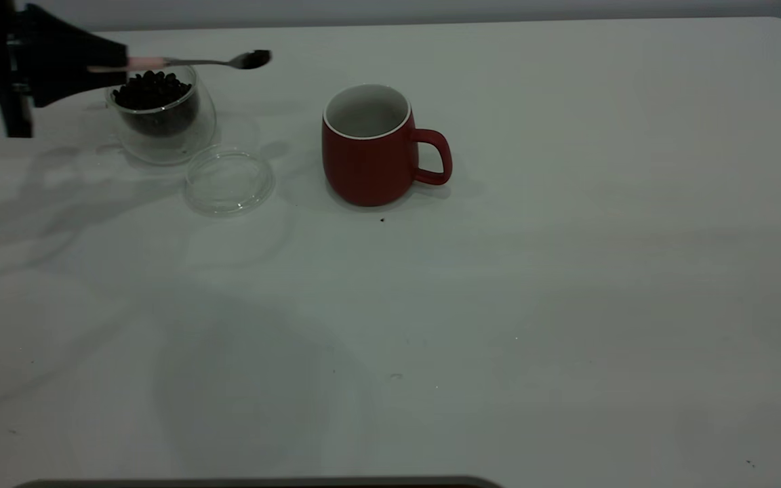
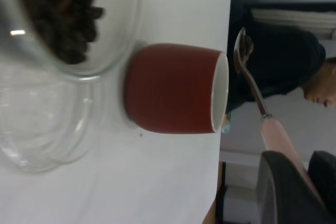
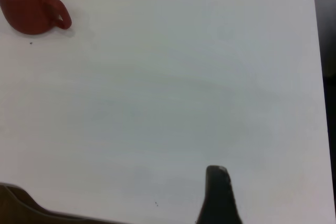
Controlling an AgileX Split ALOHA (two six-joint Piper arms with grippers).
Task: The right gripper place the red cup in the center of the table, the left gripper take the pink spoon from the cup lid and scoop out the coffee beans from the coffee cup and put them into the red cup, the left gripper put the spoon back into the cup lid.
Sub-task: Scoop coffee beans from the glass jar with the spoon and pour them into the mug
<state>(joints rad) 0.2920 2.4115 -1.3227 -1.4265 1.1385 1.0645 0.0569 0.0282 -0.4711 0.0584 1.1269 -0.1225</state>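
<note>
The red cup [image 1: 367, 152] stands upright near the middle of the table [image 1: 499, 305], handle toward the right, and is also in the right wrist view [image 3: 29, 3]. My left gripper [image 1: 123, 64] is shut on the handle of the pink spoon [image 1: 214, 62], held level above the coffee cup [image 1: 160, 129]. The spoon's bowl looks dark and points toward the red cup [image 2: 173, 87], short of its rim. Coffee beans [image 1: 153, 88] fill the coffee cup. The cup lid [image 1: 229, 181] lies empty on the table beside it. My right gripper [image 3: 218, 192] is parked far from the red cup.
A small dark speck [image 1: 382, 219] lies on the table just in front of the red cup. A person in dark clothes [image 2: 283, 61] is beyond the table's edge. Bare white tabletop stretches across the front and right.
</note>
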